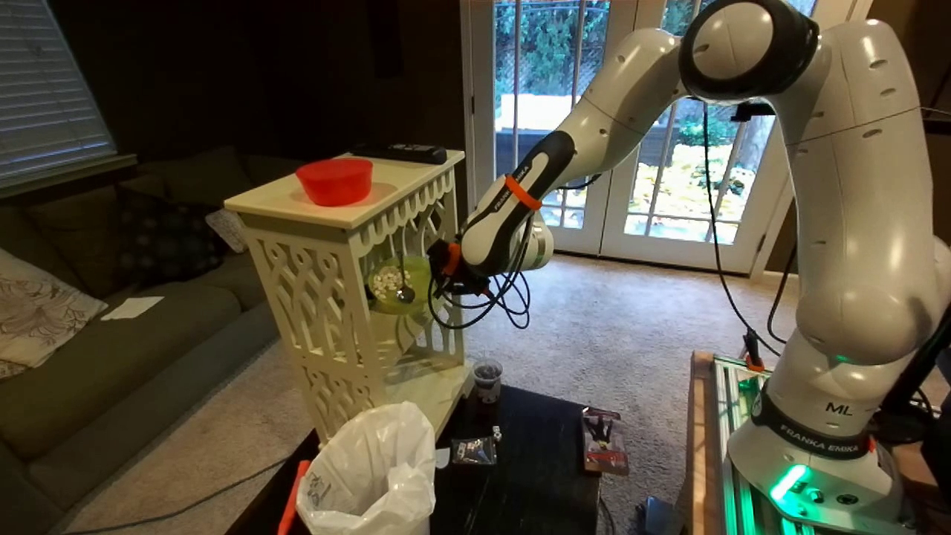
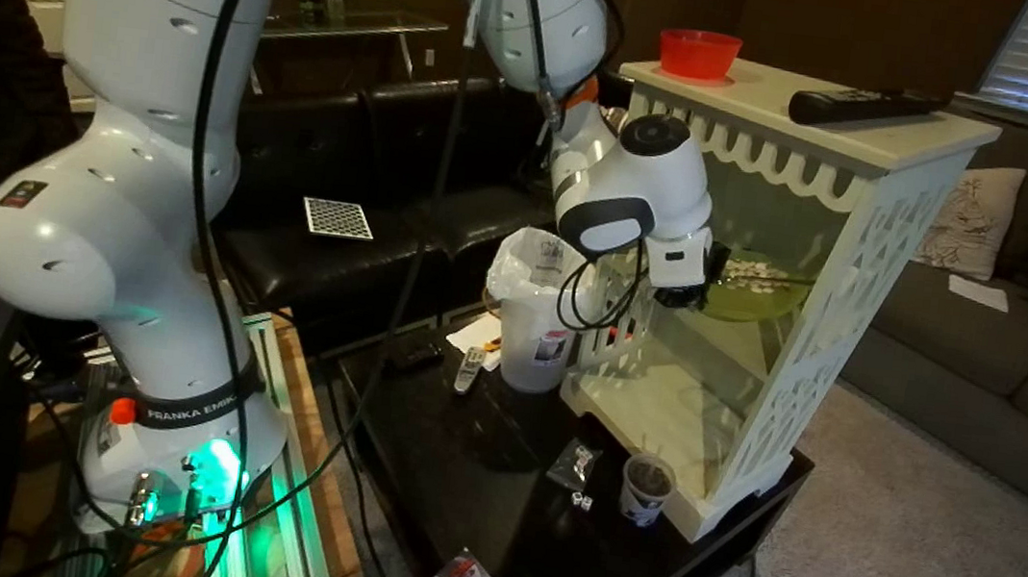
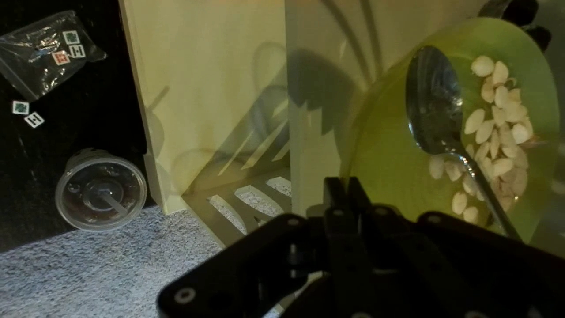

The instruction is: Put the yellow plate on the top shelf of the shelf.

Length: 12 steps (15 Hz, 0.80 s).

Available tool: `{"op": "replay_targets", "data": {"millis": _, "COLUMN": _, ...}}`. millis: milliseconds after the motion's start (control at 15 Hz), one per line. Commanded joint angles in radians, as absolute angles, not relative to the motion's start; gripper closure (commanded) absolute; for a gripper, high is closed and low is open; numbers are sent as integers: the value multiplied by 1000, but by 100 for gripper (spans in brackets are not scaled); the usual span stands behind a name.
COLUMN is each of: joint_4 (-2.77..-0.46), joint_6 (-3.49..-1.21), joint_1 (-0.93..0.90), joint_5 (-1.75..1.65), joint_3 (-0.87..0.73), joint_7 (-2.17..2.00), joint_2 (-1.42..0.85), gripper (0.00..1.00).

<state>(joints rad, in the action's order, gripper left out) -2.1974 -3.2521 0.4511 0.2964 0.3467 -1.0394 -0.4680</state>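
Note:
The yellow plate (image 3: 384,172) is yellow-green, with pale shells or nuts and a metal spoon (image 3: 435,97) in it. My gripper (image 3: 348,187) is shut on its rim in the wrist view. In both exterior views the plate (image 1: 421,279) (image 2: 744,307) is inside the open front of the cream shelf (image 1: 278,195) (image 2: 758,103), below the top board and above the bottom board. It looks tilted. I cannot tell if it touches the shelf. The gripper (image 1: 437,276) reaches in from the open side; its fingertips are small and dark in the exterior views.
A red bowl (image 1: 334,183) (image 2: 698,55) and a black remote (image 1: 409,153) (image 2: 864,106) stand on the top board. A scalloped trim (image 2: 771,158) hangs under it. A white-lined bin (image 1: 371,475) and a cup (image 3: 101,190) stand beside the shelf on the black table (image 2: 495,451).

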Motion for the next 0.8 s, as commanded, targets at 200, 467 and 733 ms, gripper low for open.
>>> {"op": "replay_targets", "data": {"millis": 200, "joint_4": -2202, "joint_6": -3168, "joint_1": 287, "joint_5": 399, "joint_3": 175, "joint_7": -1001, "joint_2": -418, "gripper": 99}}
{"op": "replay_targets", "data": {"millis": 467, "joint_4": -2184, "joint_6": -3102, "joint_1": 218, "joint_5": 412, "joint_3": 119, "joint_7": -999, "joint_2": -434, "gripper": 99}}
{"op": "replay_targets", "data": {"millis": 733, "joint_4": -2128, "joint_6": -3034, "joint_1": 256, "joint_5": 408, "joint_3": 182, "joint_7": -1024, "joint_2": -452, "gripper": 99}}
